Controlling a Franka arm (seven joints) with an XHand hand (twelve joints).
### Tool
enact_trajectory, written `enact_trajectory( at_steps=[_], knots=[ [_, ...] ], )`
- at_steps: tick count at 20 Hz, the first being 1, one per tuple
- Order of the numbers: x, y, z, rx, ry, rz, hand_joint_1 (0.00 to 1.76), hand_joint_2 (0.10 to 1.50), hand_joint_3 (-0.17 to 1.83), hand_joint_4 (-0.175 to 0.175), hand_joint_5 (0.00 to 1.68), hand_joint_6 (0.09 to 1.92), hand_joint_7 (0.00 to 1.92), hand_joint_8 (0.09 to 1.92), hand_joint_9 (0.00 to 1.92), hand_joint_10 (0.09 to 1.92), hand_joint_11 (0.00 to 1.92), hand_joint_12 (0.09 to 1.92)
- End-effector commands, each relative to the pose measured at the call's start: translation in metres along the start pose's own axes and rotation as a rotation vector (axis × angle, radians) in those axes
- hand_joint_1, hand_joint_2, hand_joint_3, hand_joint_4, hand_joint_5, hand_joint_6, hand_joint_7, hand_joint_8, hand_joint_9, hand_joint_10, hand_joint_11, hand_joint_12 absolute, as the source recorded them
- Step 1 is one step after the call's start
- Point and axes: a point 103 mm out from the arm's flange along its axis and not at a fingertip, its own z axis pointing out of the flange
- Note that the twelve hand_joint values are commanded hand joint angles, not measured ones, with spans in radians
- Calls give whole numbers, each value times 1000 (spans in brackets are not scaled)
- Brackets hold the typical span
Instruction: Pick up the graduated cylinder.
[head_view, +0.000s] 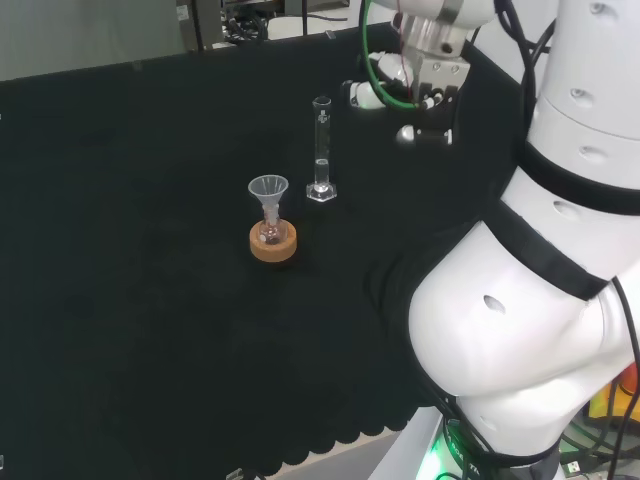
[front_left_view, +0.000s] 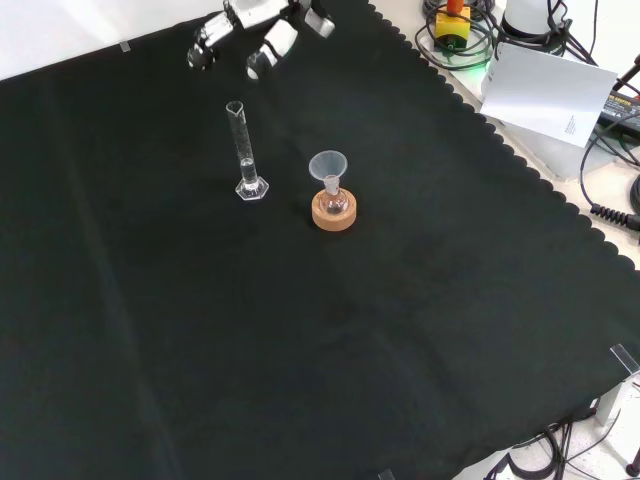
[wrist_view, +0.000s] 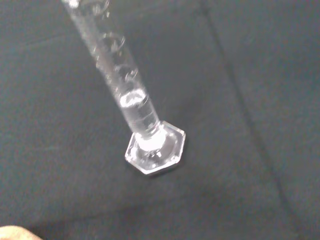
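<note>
The graduated cylinder (head_view: 321, 150) is a tall, narrow, clear tube on a six-sided foot, standing upright on the black cloth (head_view: 150, 300). In the front view the cylinder (front_left_view: 246, 150) stands left of a funnel. The wrist view looks down along the cylinder (wrist_view: 127, 95) to its foot, and a little clear liquid seems to sit in its lower part. The hand (head_view: 405, 100) hovers right of the cylinder in the head view, apart from it. In the front view the hand (front_left_view: 255, 35) hangs beyond the cylinder at the top edge, fingers spread and relaxed, holding nothing.
A small flask with a clear funnel (head_view: 268, 190) in its neck rests on a cork ring (head_view: 273, 243), left of and nearer than the cylinder in the head view. The funnel (front_left_view: 328, 165) and cork ring (front_left_view: 333, 213) stand right of the cylinder in the front view.
</note>
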Motion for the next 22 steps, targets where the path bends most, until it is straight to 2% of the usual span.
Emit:
enact_trajectory(
  at_steps=[1, 11, 22],
  knots=[
    [-1, 9, 34, -24, 81, -39, 262, 1227, -58, -30, 274, 87, 64, 606, 309, 684, 146, 1390],
    [-13, 13, 63, -63, 229, -93, 544, 1141, -109, -37, 294, 87, 162, 664, 430, 694, 185, 1381],
    [-4, 26, 87, -113, 403, -192, 754, 1074, -168, -31, 291, 87, 164, 673, 415, 675, 192, 1377]
  ],
)
